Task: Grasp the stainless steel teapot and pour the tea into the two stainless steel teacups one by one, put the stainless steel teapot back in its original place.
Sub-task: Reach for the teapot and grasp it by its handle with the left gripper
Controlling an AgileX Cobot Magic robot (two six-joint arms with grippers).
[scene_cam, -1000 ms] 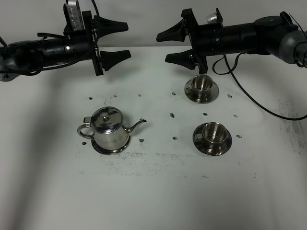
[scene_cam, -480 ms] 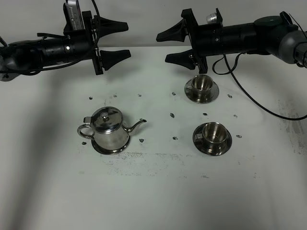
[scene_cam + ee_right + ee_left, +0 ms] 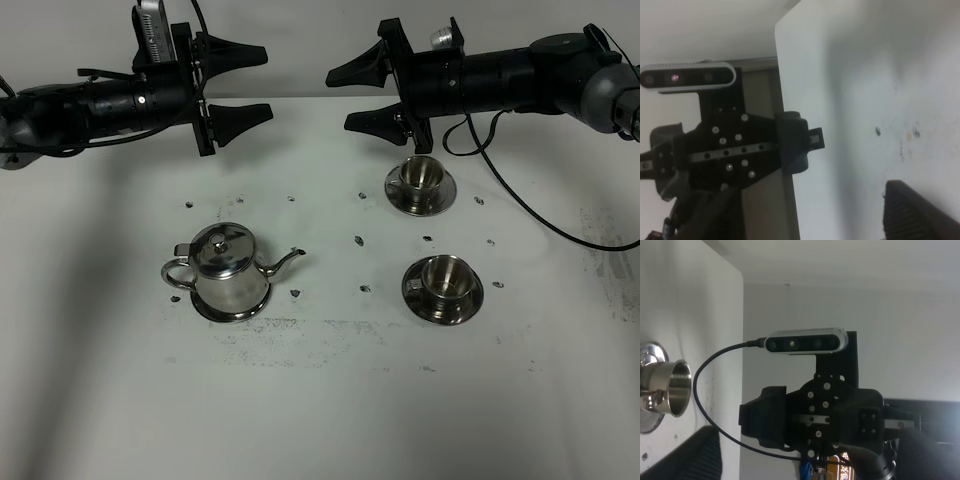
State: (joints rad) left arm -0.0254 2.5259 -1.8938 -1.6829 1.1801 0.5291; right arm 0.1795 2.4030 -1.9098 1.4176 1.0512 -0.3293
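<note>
While both arms hover over the far edge of the table (image 3: 320,400), I record the left gripper (image 3: 262,82) and right gripper (image 3: 340,98) spread wide, holding nothing. The teapot (image 3: 225,258) sits on its saucer (image 3: 232,308) at left, its spout toward the far teacup (image 3: 420,175) and near teacup (image 3: 445,275), well apart from both.

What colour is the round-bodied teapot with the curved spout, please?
The teapot is shiny silver; exterior high view.

The high camera looks steeply down on the white flat table top (image 3: 320,420). By its far edge the grey bar-shaped left wrist camera (image 3: 687,77) and right wrist camera (image 3: 805,342) face each other.
</note>
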